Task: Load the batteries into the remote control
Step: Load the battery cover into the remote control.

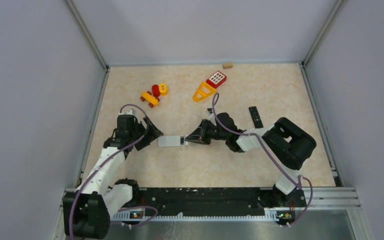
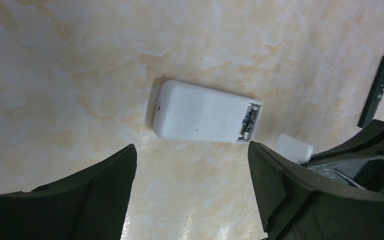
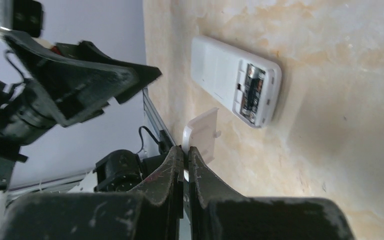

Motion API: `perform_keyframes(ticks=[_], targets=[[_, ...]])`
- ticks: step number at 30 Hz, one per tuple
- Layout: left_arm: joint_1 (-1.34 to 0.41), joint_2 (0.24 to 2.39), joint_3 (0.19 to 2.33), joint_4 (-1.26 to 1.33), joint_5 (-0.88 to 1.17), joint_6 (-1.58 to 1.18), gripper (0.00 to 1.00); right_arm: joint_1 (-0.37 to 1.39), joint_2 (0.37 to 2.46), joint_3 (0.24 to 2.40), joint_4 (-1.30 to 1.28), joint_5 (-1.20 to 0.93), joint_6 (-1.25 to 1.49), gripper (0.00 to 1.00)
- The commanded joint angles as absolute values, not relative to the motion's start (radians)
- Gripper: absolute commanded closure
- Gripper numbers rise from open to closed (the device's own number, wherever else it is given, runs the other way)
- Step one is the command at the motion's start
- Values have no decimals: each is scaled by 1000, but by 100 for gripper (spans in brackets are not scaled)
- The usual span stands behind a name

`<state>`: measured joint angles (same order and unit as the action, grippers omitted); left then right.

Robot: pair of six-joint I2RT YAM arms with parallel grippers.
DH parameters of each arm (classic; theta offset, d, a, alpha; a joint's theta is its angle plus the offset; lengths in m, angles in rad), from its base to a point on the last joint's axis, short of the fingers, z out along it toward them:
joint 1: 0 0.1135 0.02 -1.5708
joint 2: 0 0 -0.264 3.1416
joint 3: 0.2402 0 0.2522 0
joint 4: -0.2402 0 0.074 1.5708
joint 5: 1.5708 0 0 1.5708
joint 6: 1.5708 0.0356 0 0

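A white remote (image 1: 170, 141) lies face down at the table's middle, its battery bay open at the right end. It also shows in the left wrist view (image 2: 200, 112) and the right wrist view (image 3: 227, 75). Slim dark batteries (image 3: 250, 92) sit in the bay (image 2: 247, 121); their colours are unclear. My right gripper (image 1: 187, 140) (image 3: 186, 150) is shut on the white battery cover (image 3: 203, 134), held just right of the bay (image 2: 295, 148). My left gripper (image 1: 155, 134) (image 2: 191, 150) is open and empty, just short of the remote's left end.
A slim black remote (image 1: 255, 116) (image 2: 377, 92) lies behind the right arm. A yellow and red toy phone (image 1: 210, 85), small red and yellow toy pieces (image 1: 154, 94) and a wooden block (image 1: 227, 65) lie near the back wall.
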<state>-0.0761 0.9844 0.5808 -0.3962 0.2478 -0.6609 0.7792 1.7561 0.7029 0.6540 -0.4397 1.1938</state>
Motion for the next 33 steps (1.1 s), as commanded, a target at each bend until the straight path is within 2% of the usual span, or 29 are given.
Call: perform_keyframes(ticks=[1, 6, 10, 17, 33], targets=[[-68, 954, 529, -340, 195, -682, 17, 792, 1811, 772, 869, -467, 1213, 100], [-67, 1019, 555, -351, 234, -658, 16, 792, 1877, 779, 1021, -486, 1289, 100], [-65, 1029, 504, -281, 246, -673, 17, 790, 1932, 818, 1014, -509, 1299, 100], [-61, 1067, 503, -294, 274, -649, 30, 784, 1954, 835, 984, -547, 1298, 100], [-61, 1118, 479, -270, 261, -635, 31, 752, 1996, 784, 990, -565, 1279, 100]])
